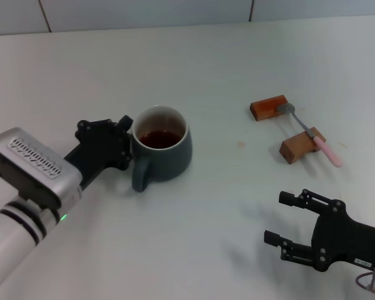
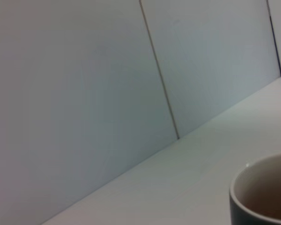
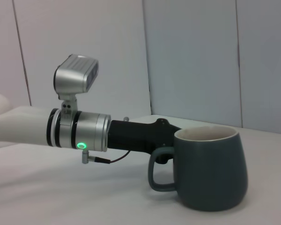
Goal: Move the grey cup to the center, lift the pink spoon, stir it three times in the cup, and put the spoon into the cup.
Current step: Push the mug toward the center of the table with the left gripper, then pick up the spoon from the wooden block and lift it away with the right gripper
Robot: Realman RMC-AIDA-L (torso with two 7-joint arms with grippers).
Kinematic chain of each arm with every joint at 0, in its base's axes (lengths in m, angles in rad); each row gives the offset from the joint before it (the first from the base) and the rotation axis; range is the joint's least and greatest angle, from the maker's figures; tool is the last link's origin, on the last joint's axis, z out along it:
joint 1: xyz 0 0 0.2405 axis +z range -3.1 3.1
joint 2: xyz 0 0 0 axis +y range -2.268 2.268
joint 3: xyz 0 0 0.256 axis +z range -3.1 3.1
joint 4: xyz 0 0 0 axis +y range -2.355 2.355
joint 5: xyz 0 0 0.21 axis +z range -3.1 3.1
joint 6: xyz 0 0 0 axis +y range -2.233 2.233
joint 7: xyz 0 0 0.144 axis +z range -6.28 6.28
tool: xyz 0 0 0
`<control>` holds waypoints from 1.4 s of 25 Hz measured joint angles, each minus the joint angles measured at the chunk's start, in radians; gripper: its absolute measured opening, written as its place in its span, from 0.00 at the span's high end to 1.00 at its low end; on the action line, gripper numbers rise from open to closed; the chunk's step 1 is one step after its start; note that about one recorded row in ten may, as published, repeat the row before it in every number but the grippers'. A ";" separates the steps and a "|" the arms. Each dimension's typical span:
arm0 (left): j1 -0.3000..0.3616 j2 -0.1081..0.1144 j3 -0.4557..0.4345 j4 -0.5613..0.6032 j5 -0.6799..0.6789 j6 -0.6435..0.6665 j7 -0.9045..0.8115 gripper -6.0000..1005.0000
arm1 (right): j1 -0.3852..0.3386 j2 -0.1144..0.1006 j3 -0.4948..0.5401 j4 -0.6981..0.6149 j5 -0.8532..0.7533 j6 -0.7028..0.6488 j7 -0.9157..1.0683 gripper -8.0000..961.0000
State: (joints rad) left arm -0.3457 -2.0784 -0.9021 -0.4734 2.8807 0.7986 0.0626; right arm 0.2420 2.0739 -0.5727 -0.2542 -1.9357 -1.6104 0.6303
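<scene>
Found left gripper [image 1: 126, 144] against grey cup [image 1: 169, 153] left of table [image 1: 206, 62] centre, grip not discernible, right gripper [image 1: 275, 219] idle with fingers apart, pink spoon [image 1: 312, 136] bridging wooden blocks [image 1: 269, 107]; risked slopping liquid through uneven pushing.

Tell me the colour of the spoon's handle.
Pale pink; the pink spoon lies across two brown wooden blocks, clearest in the head view.

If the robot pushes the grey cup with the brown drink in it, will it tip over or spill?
Probably not tip: the grey cup is stout and wide-bottomed, so it should slide on the smooth table. The drink sits well below the rim, so slow pushing likely won't spill it. It looks like glazed ceramic, so it may be slippery for the left gripper and heavy.
</scene>
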 joint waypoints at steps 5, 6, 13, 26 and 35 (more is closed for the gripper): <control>0.002 0.000 0.008 -0.092 -0.001 -0.101 -0.002 1.00 | -0.001 0.000 0.001 0.000 0.000 0.001 0.000 0.23; 0.002 0.000 0.010 -0.114 -0.001 -0.125 -0.002 1.00 | -0.002 0.000 0.001 -0.001 0.000 0.001 0.000 0.23; -0.022 -0.001 0.058 -0.216 -0.024 -0.230 -0.005 1.00 | -0.003 -0.001 0.000 0.000 0.000 0.001 0.000 0.23; -0.068 -0.002 0.123 -0.236 -0.128 -0.239 -0.006 1.00 | -0.004 -0.002 0.001 0.002 -0.004 0.001 -0.001 0.24; 0.017 0.040 0.003 -0.185 -0.069 0.033 -0.238 0.98 | -0.014 -0.004 0.015 -0.001 -0.002 0.001 -0.002 0.24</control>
State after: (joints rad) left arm -0.3285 -2.0384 -0.8996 -0.6584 2.8118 0.8317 -0.1752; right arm 0.2280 2.0694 -0.5574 -0.2554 -1.9381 -1.6090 0.6288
